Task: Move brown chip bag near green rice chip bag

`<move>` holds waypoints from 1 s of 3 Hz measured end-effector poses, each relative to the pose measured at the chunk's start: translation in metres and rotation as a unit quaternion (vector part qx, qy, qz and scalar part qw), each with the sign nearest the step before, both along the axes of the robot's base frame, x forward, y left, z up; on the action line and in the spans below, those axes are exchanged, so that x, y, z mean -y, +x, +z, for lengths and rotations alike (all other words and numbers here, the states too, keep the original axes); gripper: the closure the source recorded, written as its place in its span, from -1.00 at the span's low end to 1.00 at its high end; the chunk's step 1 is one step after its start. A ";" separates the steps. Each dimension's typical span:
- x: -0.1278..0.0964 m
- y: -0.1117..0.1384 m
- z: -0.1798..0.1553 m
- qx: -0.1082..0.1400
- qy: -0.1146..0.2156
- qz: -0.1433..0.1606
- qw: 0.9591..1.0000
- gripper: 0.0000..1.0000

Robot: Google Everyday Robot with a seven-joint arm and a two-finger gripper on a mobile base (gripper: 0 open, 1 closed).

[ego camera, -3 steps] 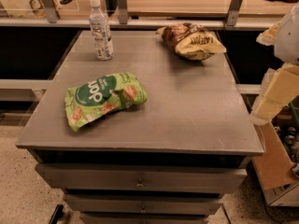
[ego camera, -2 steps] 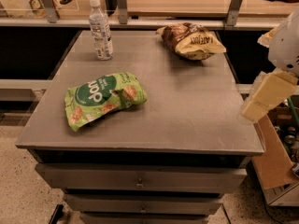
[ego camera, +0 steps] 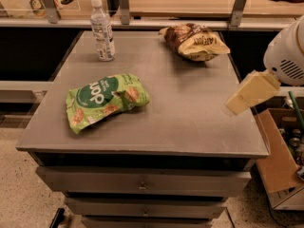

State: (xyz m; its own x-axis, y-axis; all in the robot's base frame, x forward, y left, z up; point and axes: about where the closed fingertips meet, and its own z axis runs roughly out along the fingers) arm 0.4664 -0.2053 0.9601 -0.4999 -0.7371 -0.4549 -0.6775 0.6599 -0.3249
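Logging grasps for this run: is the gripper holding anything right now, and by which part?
Nothing. The gripper hangs by the right edge of the table, apart from the brown chip bag.

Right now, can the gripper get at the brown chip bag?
Probably yes. The gripper hangs at the right edge of the table, and the brown chip bag lies at the back right corner with only bare tabletop between them. The water bottle and green rice chip bag sit well to the left.
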 end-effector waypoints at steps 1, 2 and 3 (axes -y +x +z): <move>0.003 0.011 -0.005 0.032 0.045 -0.049 0.997 -1.00; 0.003 0.029 -0.009 0.068 0.089 -0.067 0.992 -1.00; 0.007 0.046 -0.009 0.109 0.122 -0.078 0.984 -1.00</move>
